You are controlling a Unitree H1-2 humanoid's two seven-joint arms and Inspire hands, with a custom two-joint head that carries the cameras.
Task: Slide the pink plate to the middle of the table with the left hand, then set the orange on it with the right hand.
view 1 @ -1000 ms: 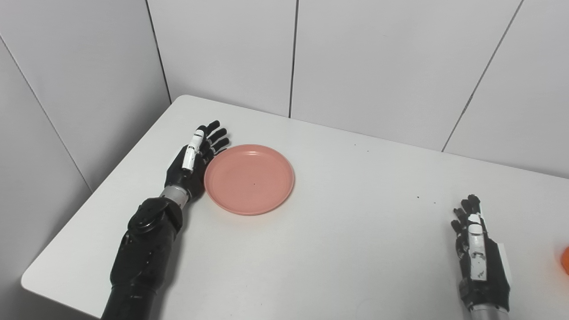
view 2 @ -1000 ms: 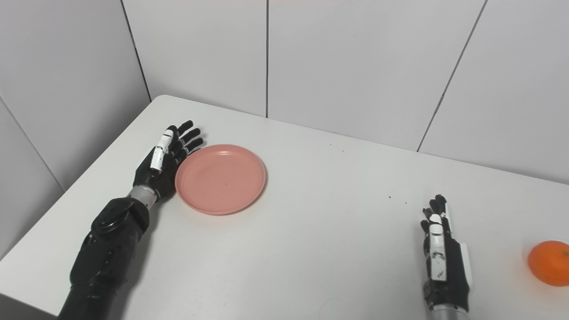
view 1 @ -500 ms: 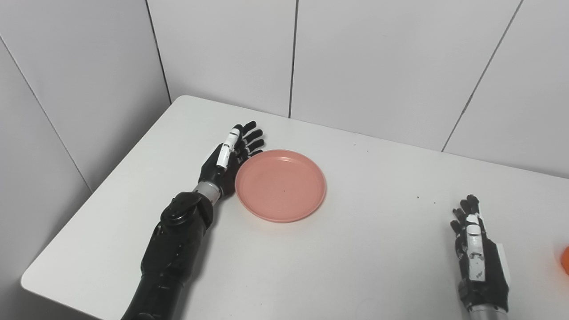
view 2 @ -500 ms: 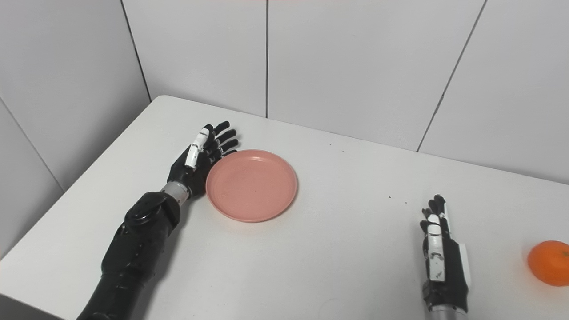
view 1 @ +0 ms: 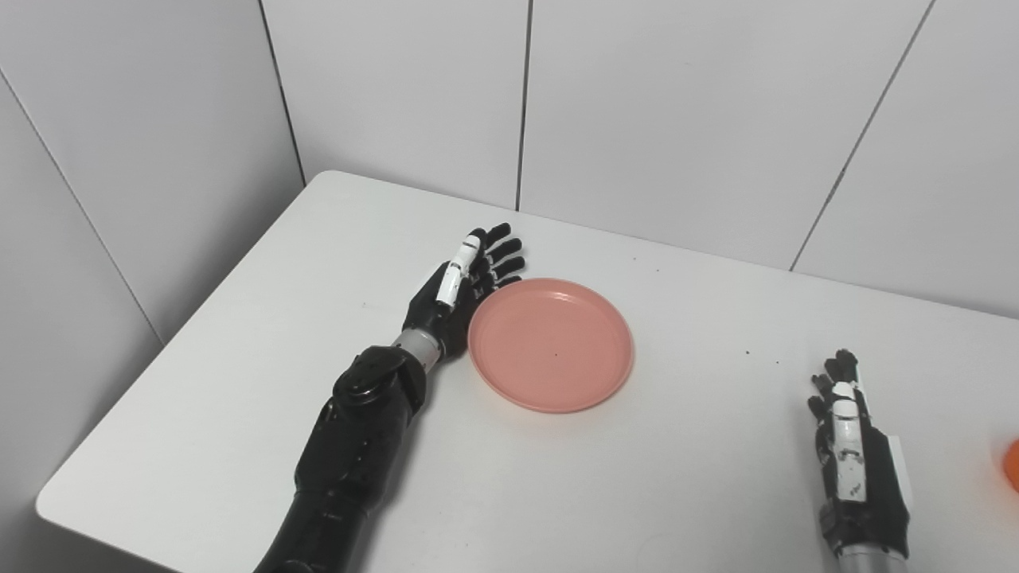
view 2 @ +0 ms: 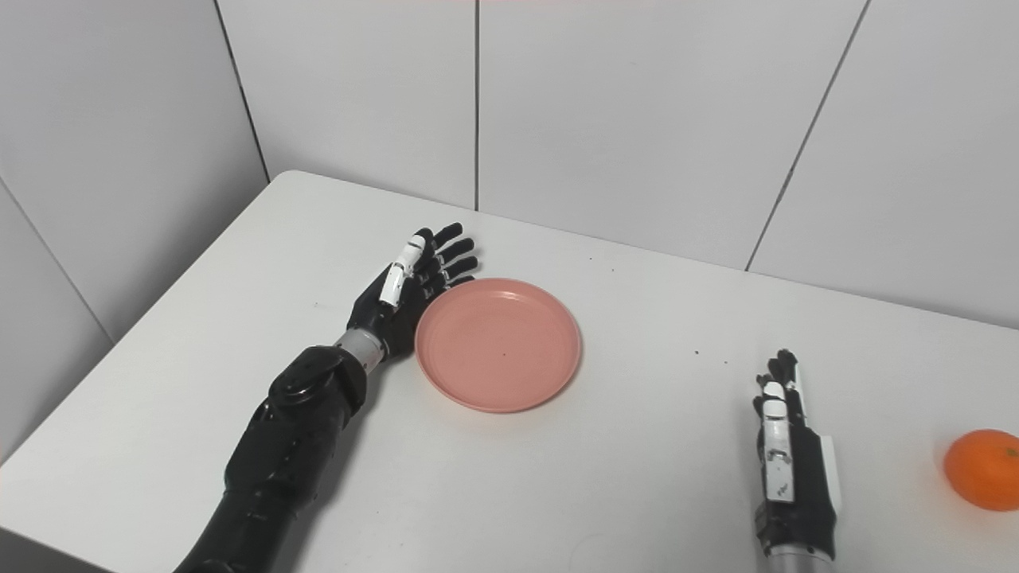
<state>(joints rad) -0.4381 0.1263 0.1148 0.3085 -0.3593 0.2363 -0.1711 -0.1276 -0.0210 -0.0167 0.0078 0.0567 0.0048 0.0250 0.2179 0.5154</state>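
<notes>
The round pink plate (view 1: 551,344) lies flat on the white table (view 1: 493,469), left of its middle. My left hand (view 1: 464,286) stands on edge against the plate's left rim, open, fingers straight and pointing away from me. My right hand (view 2: 790,455) rests open on the table near the front right, holding nothing. The orange (view 2: 981,469) sits on the table to the right of that hand, a hand's width away; the left eye view shows only a sliver of the orange (view 1: 1013,465) at the picture's edge.
White panelled walls (view 1: 637,103) close the table off at the back and on the left. The table's rounded front left corner (view 1: 56,501) is in view. A few small dark specks (view 1: 748,351) dot the surface.
My left hand has pushed the pink plate to the right, toward the table's middle, staying against its left rim. The right hand and the orange have not moved.
</notes>
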